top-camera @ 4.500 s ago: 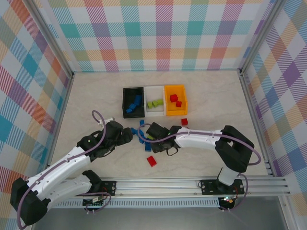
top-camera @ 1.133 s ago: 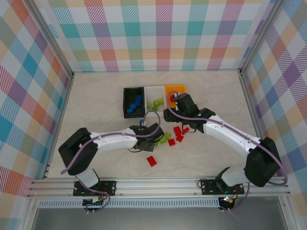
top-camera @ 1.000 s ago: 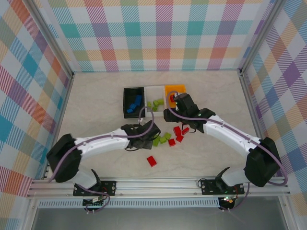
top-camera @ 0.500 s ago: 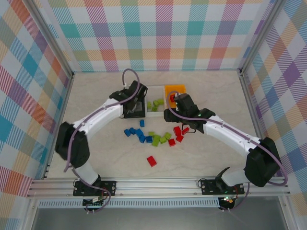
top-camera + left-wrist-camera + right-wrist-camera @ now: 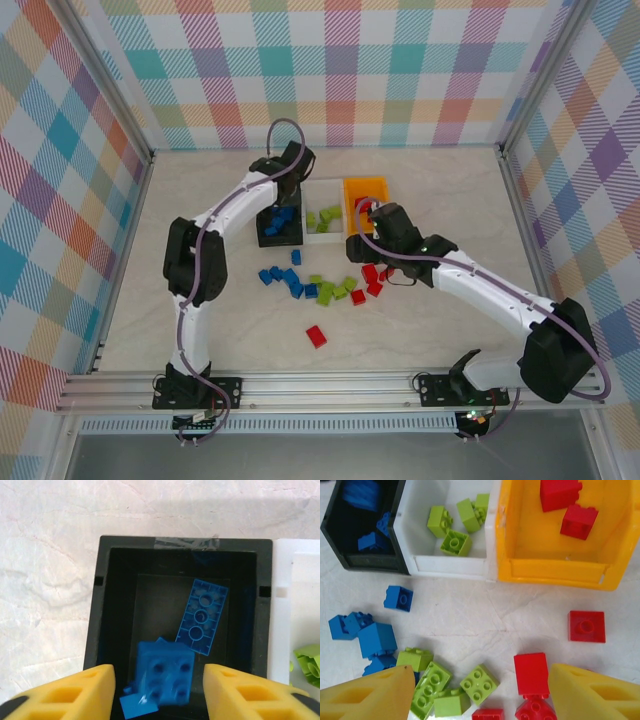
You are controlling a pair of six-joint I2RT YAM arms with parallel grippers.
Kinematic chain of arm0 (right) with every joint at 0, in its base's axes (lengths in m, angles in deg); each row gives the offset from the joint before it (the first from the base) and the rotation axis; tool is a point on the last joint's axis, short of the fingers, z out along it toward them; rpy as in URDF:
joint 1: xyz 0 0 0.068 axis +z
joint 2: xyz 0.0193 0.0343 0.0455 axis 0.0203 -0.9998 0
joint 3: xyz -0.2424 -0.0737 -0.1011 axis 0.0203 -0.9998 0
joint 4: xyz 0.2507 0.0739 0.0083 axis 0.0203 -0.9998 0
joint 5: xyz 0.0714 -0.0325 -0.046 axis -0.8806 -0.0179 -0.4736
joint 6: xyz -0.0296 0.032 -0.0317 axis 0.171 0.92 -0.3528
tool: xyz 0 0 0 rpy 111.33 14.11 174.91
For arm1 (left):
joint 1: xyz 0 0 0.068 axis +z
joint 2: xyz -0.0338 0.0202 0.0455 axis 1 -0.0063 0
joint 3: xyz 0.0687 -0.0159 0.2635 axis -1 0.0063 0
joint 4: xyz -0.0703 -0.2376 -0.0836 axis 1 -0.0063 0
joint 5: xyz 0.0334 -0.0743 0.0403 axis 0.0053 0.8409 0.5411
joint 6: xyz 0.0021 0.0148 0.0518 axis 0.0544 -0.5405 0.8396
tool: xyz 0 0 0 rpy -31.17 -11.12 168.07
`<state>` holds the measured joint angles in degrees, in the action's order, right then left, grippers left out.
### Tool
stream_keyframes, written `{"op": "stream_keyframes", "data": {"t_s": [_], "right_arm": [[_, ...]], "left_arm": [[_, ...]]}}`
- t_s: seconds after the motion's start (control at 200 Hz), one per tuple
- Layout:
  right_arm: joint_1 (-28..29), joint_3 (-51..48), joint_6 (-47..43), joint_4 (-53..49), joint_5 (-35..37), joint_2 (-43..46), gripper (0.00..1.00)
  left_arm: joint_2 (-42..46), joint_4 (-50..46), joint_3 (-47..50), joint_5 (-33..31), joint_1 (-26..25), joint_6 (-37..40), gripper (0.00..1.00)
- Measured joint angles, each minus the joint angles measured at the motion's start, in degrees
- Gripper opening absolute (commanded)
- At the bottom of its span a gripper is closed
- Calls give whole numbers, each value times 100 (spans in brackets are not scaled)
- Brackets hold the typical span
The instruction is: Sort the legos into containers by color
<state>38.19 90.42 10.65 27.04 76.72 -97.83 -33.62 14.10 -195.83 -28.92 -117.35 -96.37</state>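
Marbled tabletop [image 5: 50, 555]: left gripper [image 5: 159, 680] parted above black bin [image 5: 102, 605], blue block [image 5: 165, 672] loose between its fingers [image 5: 90, 690]; long blue plate [image 5: 202, 616] beyond points away.

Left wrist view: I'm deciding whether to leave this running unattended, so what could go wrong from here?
The blue block shows blurred inside the open left tool, close to an end wall of the black bin. It may bounce or tip out.

The right tool hangs open over tightly packed red legos and green legos. Closing there might catch the wrong colour or scatter its neighbours.
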Motion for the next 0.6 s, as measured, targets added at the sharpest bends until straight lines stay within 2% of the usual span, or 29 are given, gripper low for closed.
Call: {"op": "stream_keyframes", "data": {"t_s": [0.185,0.285,0.31,0.425,0.6], "right_arm": [[63,-42,-55,-85,-424,4,72],[278,-42,-151,-81,-715,-94,71],[352,-37,-168,-72,-785,-173,71],[691,83,-247,-76,-938,-772,73],[1078,435,-63,0,-811,-1698,73]], "left_arm": [[138,-22,114,151,-2,-92,83],[656,96,632,337,-50,-173,94],[855,136,796,376,-76,-175,100],[1978,472,1690,501,-358,-326,100],[3943,1043,3445,522,-1137,-673,100]]}}
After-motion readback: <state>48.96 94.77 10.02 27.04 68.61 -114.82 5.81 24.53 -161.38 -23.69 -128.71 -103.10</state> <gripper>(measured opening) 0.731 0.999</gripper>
